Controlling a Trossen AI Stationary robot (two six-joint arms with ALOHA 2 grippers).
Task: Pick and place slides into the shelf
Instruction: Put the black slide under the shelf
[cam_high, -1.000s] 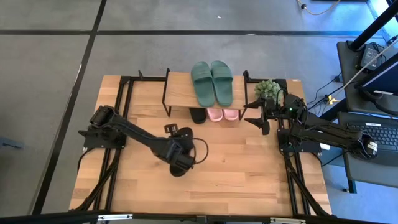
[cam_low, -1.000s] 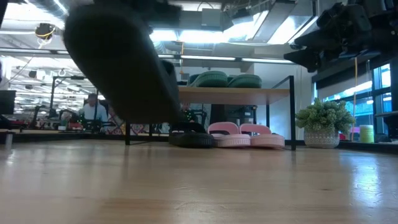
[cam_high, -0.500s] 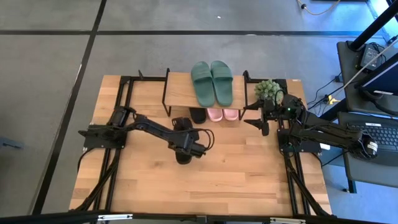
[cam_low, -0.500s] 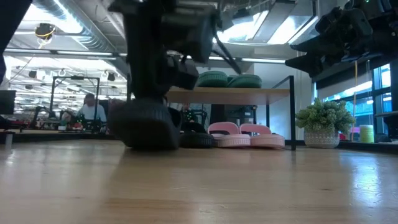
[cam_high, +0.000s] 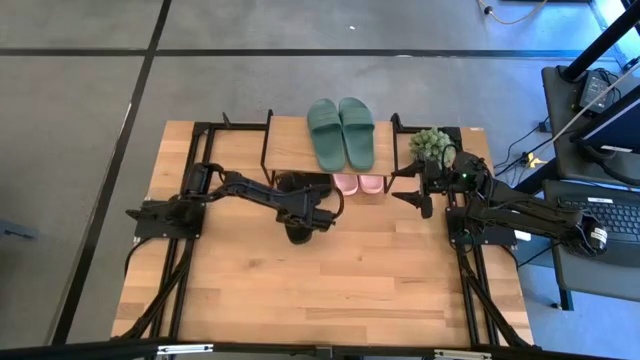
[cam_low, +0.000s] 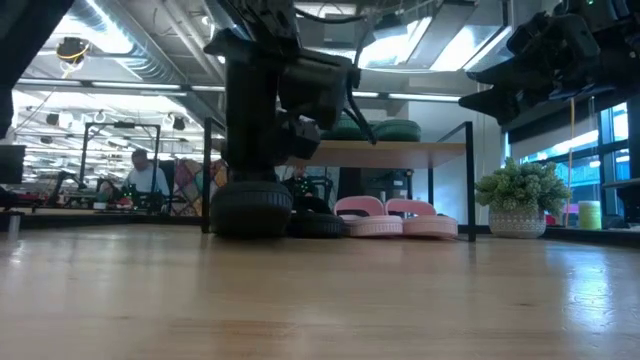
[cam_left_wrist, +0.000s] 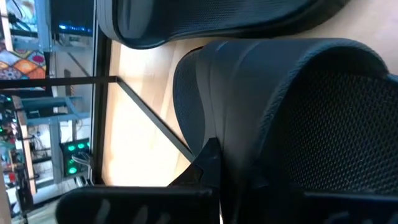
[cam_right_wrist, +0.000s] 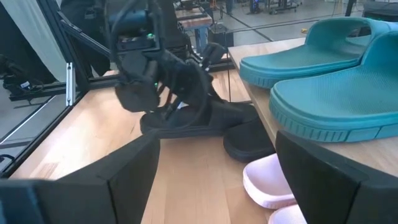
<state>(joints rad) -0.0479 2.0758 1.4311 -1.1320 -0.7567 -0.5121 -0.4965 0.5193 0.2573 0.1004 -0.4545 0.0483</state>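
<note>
Left gripper (cam_high: 305, 215) clenched on a black slide (cam_high: 297, 228) at the shelf's (cam_high: 290, 150) front edge; right gripper (cam_high: 418, 197), fingers spread, waits near the table's right edge.

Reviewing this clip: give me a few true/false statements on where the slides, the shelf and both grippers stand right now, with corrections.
1. The green slides lie on top of the shelf. True.
2. The left gripper is shut on a black slide in front of the shelf. True.
3. The pink slides are on the shelf's top board. False: they sit on the table under it.
4. The right gripper holds a pink slide. False: it is open and empty, beside the small potted plant.
5. A second black slide already sits under the shelf next to the pink pair. True.
</note>
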